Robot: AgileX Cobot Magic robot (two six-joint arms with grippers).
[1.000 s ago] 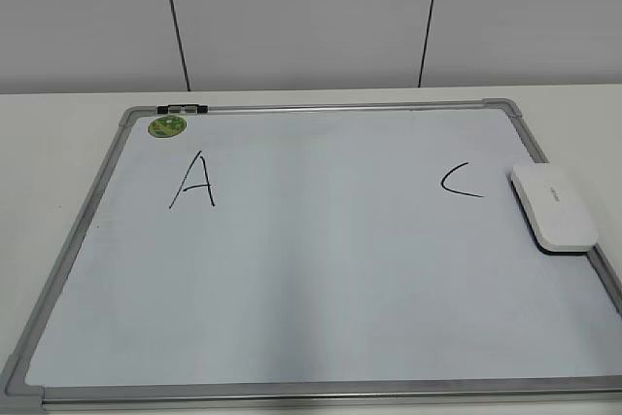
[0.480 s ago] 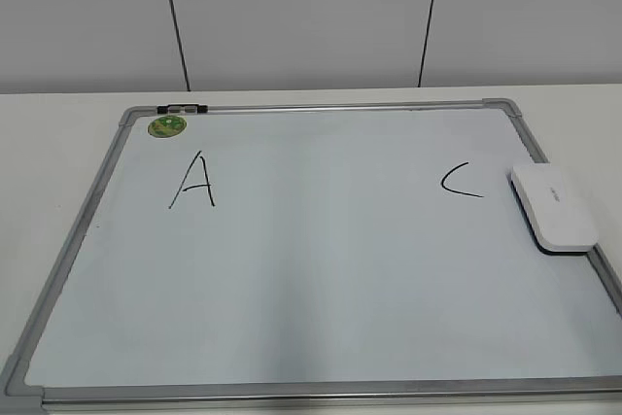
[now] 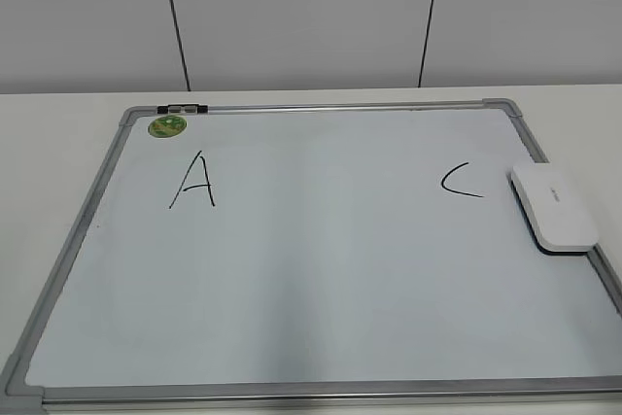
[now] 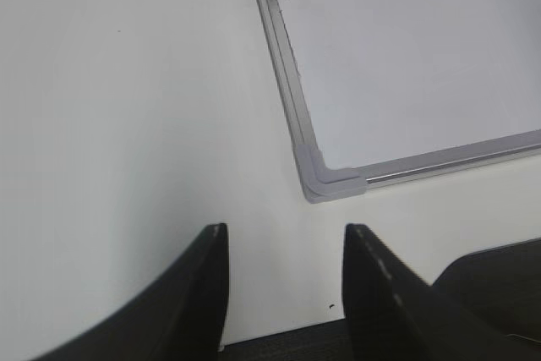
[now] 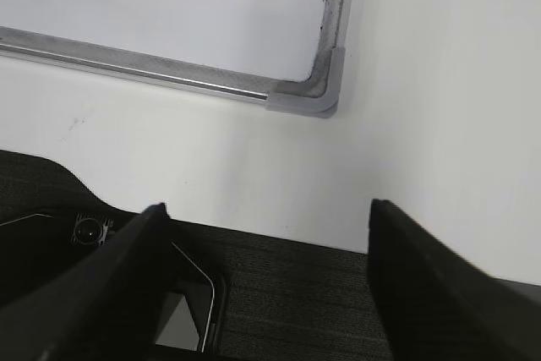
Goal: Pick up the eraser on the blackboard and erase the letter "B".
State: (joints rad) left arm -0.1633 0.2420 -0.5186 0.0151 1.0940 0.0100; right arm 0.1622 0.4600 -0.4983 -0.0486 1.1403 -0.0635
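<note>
The blackboard [image 3: 311, 259] is a white dry-erase board with a silver-grey frame, lying flat on the white table. The white eraser [image 3: 553, 206] rests on its right edge. No letter "B" shows; the board's middle between a black "A" [image 3: 195, 182] and a "C" [image 3: 460, 182] is blank. Neither gripper appears in the exterior view. My left gripper [image 4: 285, 238] is open and empty over the table, near the board's front left corner [image 4: 325, 183]. My right gripper [image 5: 266, 209] is open and empty near the board's front right corner [image 5: 308, 99].
A small round green magnet [image 3: 166, 126] sits at the board's top left, beside a black clip [image 3: 182, 108] on the frame. A grey panelled wall stands behind the table. A dark mat [image 5: 287, 293] borders the table's front edge.
</note>
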